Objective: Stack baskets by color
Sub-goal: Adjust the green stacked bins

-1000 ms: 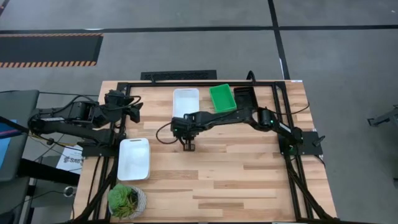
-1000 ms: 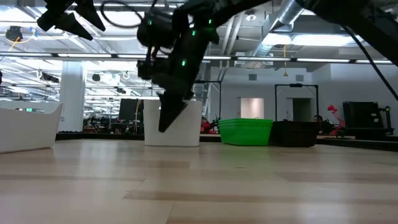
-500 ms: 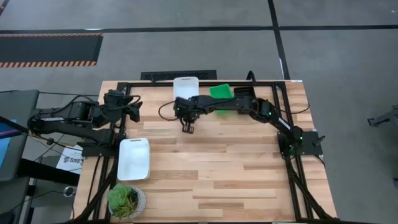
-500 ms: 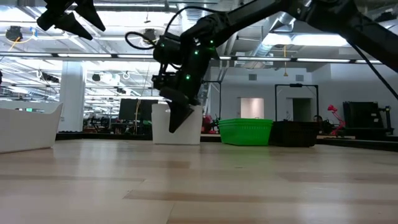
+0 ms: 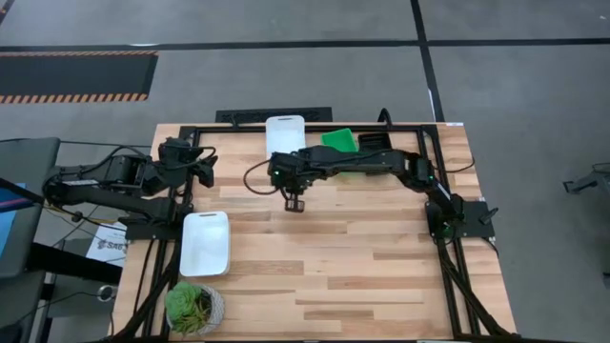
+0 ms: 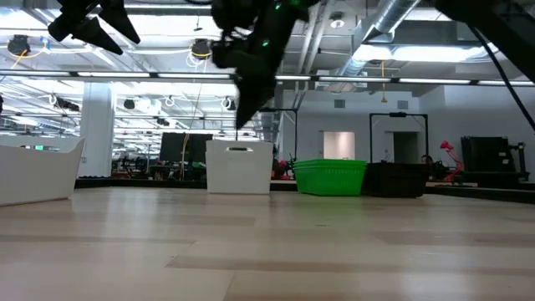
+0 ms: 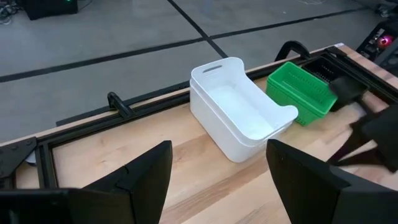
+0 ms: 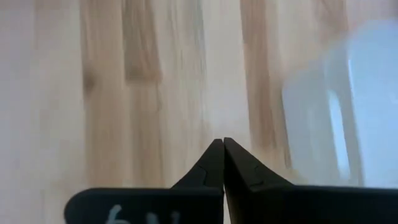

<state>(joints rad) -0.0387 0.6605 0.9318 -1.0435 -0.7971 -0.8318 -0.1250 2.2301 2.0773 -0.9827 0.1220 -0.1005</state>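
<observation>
A white basket (image 5: 285,133) stands at the table's far edge; the left wrist view shows it as a white basket (image 7: 239,109) that looks like two nested ones. Right of it sit a green basket (image 5: 340,141) and a black basket (image 6: 398,179). Another white basket (image 5: 205,243) rests near the left edge. My right gripper (image 5: 294,202) hangs shut and empty above the bare wood, nearer than the far white basket. My left gripper (image 5: 205,167) waits open, raised at the table's left.
A potted plant (image 5: 195,307) stands at the near left corner. A black frame rail (image 7: 124,106) runs along the far edge behind the baskets. Bare wood (image 5: 362,267) spreads over the middle and the near right of the table.
The far white basket has slid toward the table's far edge, then stayed there. My right gripper, shut throughout, went toward the far edge low over the table, then rose well clear of it. The green and black baskets have kept their places.
</observation>
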